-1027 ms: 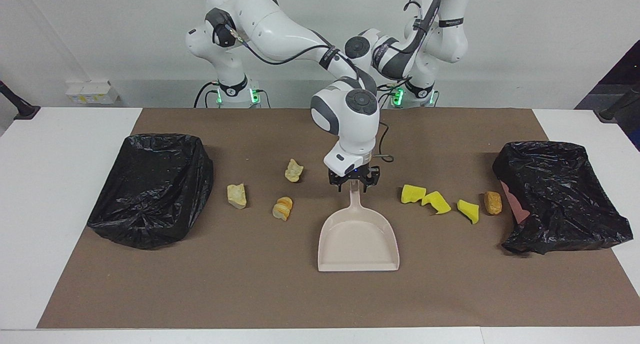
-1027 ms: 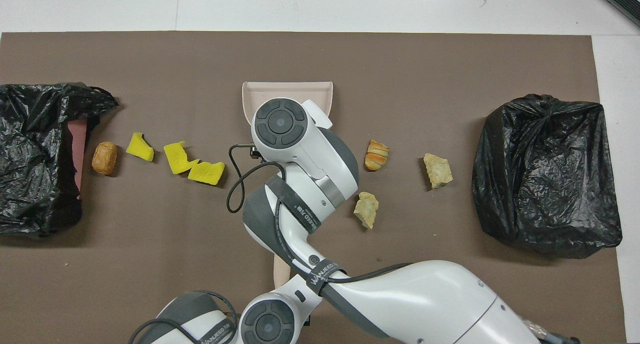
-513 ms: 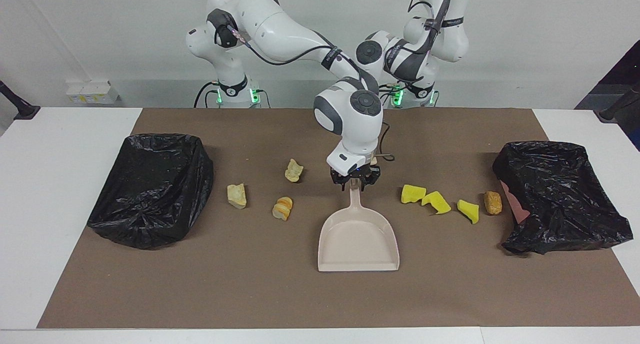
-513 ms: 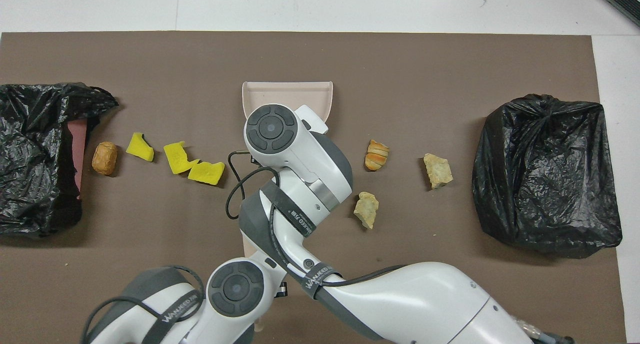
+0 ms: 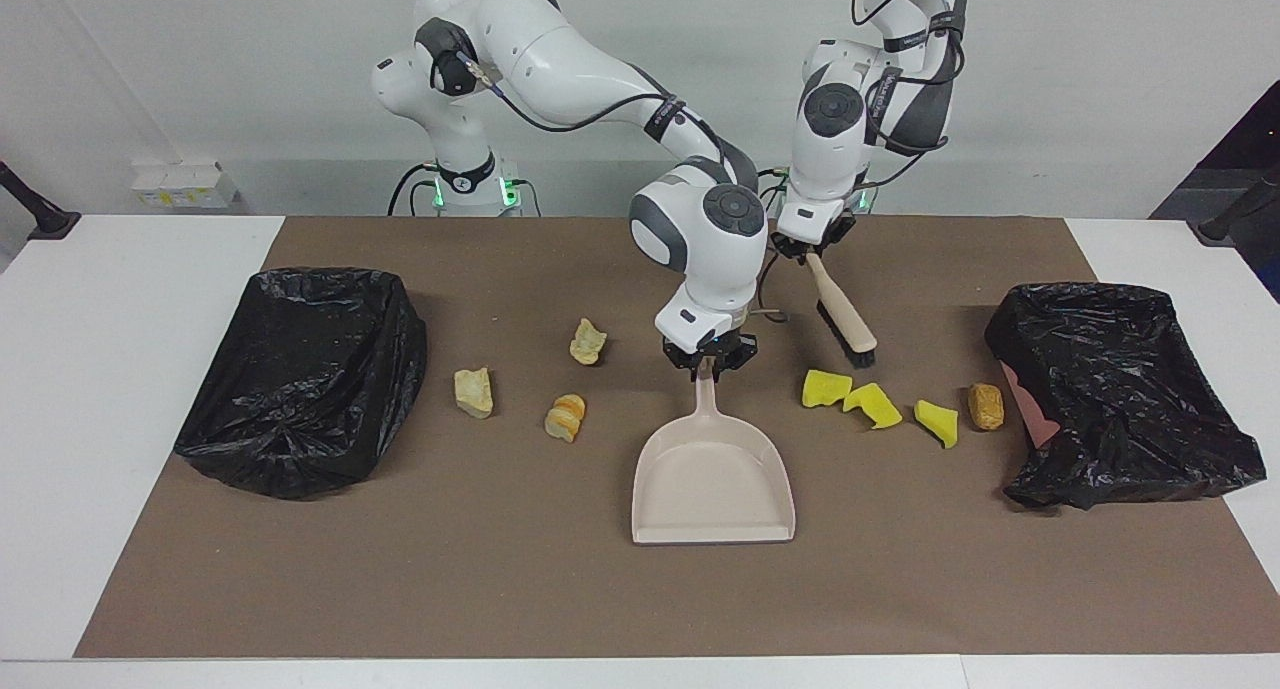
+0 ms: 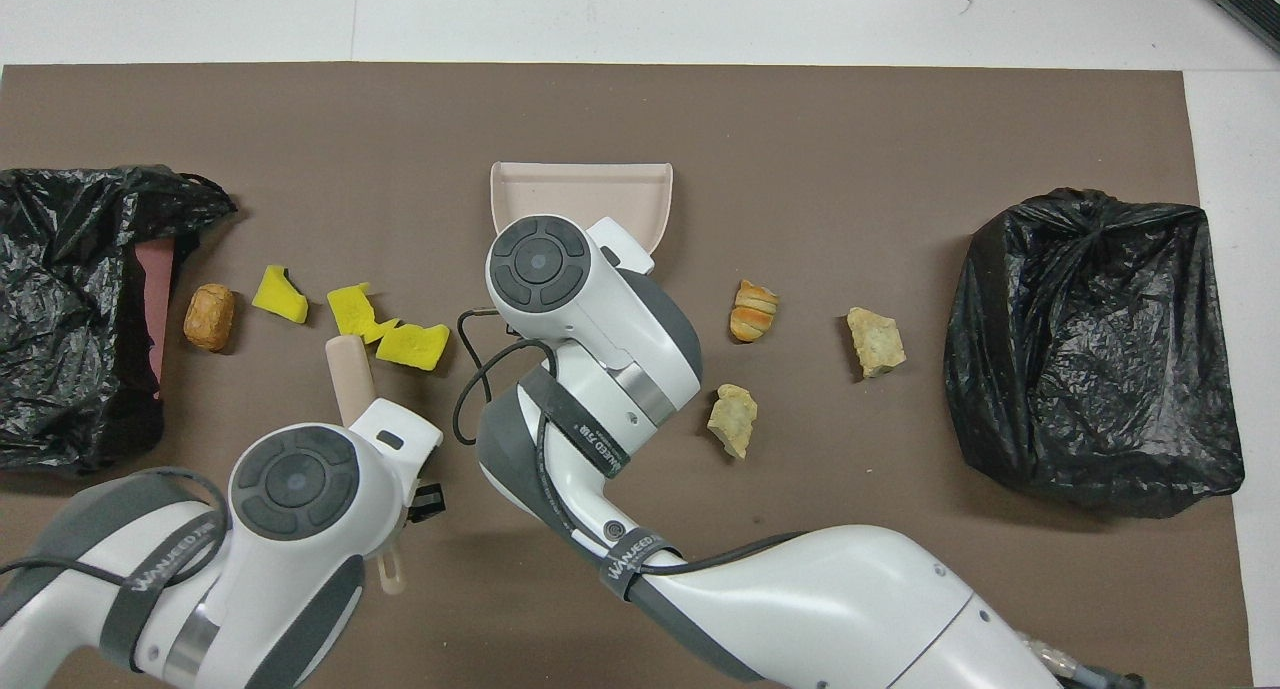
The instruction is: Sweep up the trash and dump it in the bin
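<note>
Beige plastic is sitting in both of your tools. Your right tool is clamping the handle tip of the dustpan, which is lying flat on the table with its mouth pointing away from the robots. Your left tool is gripping the handle of the brush, holding it raised and slanted, black bristles hanging just over the nearest yellow chunk. Out from that tool toward the left arm's end, the trash is lying in a row: three yellow spongy chunks, then a golden-brown lump just beside a black-bagged bin. Out from your right tool toward the right arm's end, three pale bread-like pieces are lying apart, near a second black-bagged bin.
</note>
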